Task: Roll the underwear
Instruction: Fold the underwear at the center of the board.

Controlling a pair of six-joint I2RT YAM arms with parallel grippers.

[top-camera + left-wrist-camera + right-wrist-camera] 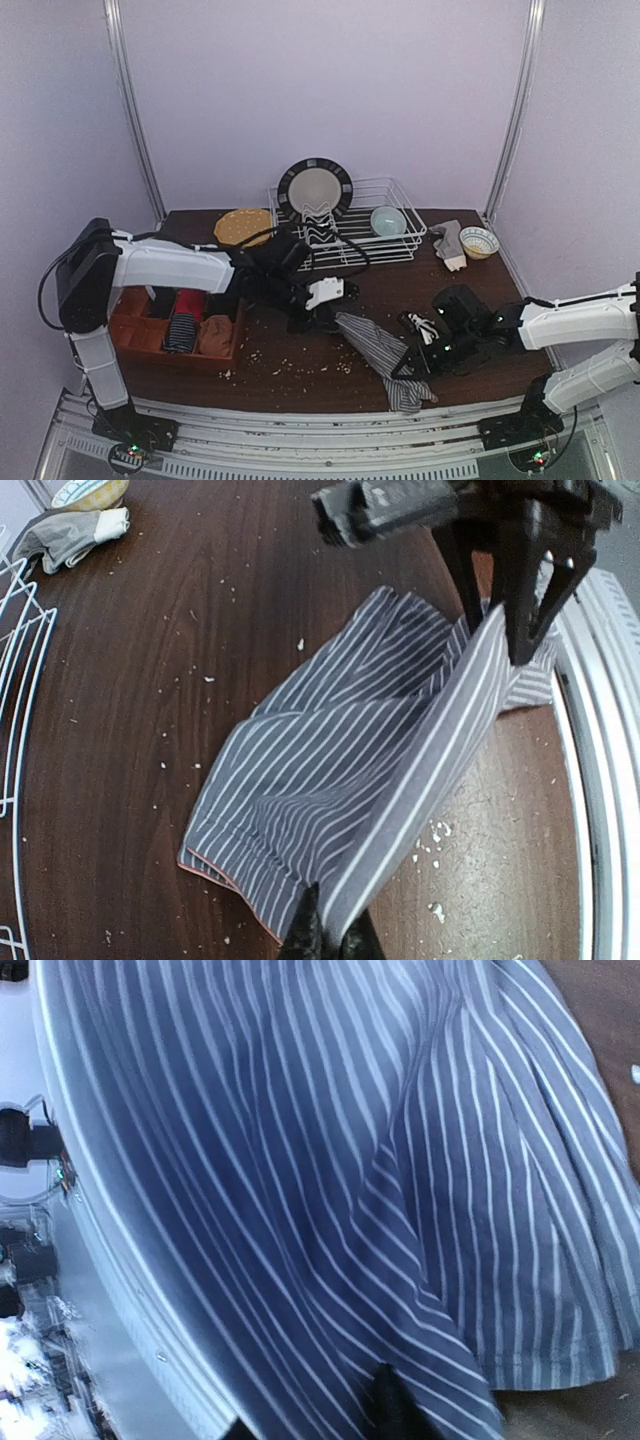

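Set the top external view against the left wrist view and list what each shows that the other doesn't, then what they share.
Top external only: the divided box of rolled garments and the plate standing in the wire rack. Left wrist only: the orange-pink hem on the striped underwear, and the left gripper shut on its fold. Both: that underwear stretched between the grippers above the crumb-strewn table, the right gripper at its far end, the rack, the grey cloth.

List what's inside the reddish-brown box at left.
The reddish-brown box holds a red cloth, a black cloth, a dark striped cloth, an orange-brown cloth. The white left arm hides its far edge.
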